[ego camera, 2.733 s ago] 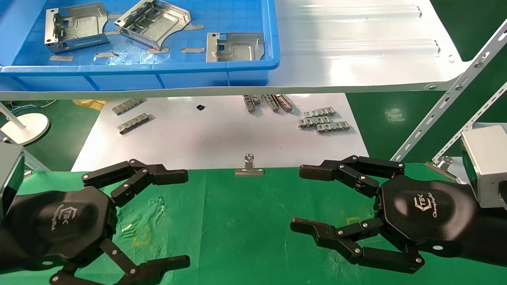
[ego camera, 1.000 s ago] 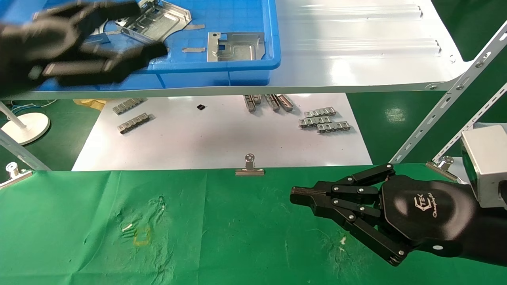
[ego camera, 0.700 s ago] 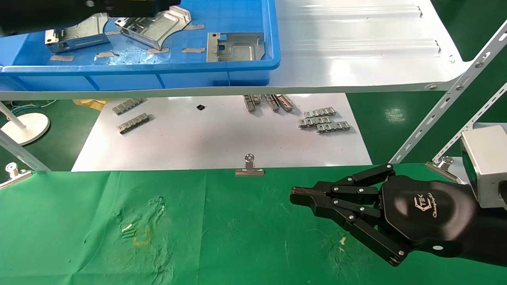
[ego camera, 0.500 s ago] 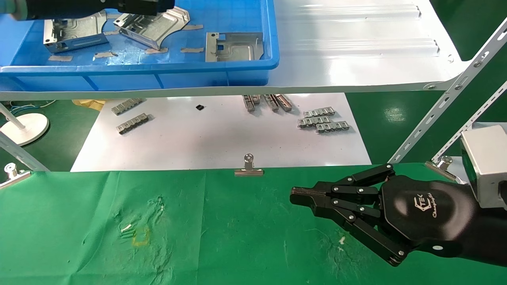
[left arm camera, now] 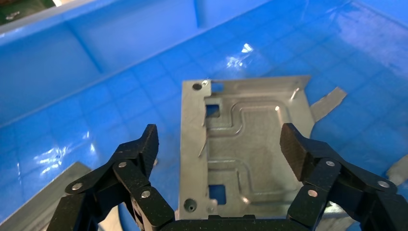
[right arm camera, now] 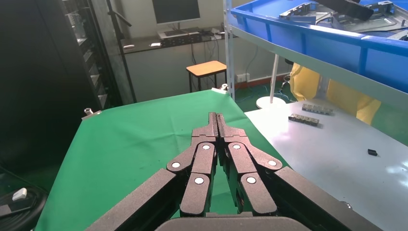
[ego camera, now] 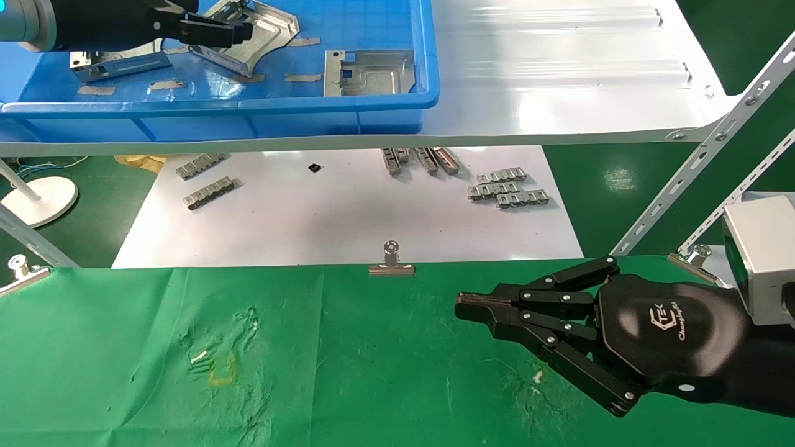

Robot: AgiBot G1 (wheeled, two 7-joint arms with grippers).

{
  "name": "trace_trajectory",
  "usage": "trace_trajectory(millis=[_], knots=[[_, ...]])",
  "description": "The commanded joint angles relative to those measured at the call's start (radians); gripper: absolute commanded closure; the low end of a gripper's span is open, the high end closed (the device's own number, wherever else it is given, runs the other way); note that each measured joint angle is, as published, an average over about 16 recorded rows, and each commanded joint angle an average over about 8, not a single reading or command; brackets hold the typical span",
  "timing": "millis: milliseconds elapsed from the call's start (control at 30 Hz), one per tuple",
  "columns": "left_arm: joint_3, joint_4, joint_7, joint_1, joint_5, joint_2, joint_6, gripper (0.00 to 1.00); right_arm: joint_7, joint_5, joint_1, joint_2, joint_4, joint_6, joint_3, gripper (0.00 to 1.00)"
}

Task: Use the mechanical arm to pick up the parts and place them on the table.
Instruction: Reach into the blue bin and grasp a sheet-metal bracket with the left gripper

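Head view: left hand (ego camera: 208,31) up in the blue bin (ego camera: 397,102) on the white shelf (ego camera: 559,81), fingers reaching over the tilted middle part (ego camera: 261,31). Another part (ego camera: 115,62) partly hidden under that arm, a third part (ego camera: 369,73) lying flat near the bin's right wall. Right hand (ego camera: 472,307) parked high over the green table (ego camera: 348,372), fingers pressed together, nothing in them. Binder clip (ego camera: 391,264) on the table's far edge, yellow mark (ego camera: 222,371) on the cloth. Small grey strips (ego camera: 506,189) scattered on the white board (ego camera: 348,217) below the shelf.

Left wrist view: left hand (left arm camera: 219,144) spread wide, one finger (left arm camera: 144,144) on each side of a flat part (left arm camera: 245,144). No firm contact visible; nothing gripped. Part flat on the bin floor (left arm camera: 120,106), corner of a second part (left arm camera: 43,207) at the frame's edge.

Right wrist view: right hand (right arm camera: 217,120) with fingers closed tip to tip, empty, above the table (right arm camera: 125,139). Bin (right arm camera: 332,41) on the shelf beyond, strips (right arm camera: 308,119) on the board (right arm camera: 346,168).
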State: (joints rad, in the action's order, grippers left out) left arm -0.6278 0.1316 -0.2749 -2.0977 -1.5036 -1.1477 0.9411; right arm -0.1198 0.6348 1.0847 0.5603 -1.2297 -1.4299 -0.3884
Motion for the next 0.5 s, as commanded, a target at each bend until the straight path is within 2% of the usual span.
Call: trace_trajectory(millis=[33, 167, 500], knots=[[-0.004, -0.023, 0.005, -0.009, -0.007, -0.006, -0.005, 1.00, 0.000, 0.000, 0.000, 0.000, 0.000, 0.000, 0.000, 0.34], [-0.005, -0.045, 0.020, -0.017, -0.008, -0.012, -0.005, 1.00, 0.000, 0.000, 0.000, 0.000, 0.000, 0.000, 0.000, 0.02], [-0.002, -0.083, 0.053, -0.028, -0.005, -0.018, -0.024, 1.00, 0.000, 0.000, 0.000, 0.000, 0.000, 0.000, 0.000, 0.00]])
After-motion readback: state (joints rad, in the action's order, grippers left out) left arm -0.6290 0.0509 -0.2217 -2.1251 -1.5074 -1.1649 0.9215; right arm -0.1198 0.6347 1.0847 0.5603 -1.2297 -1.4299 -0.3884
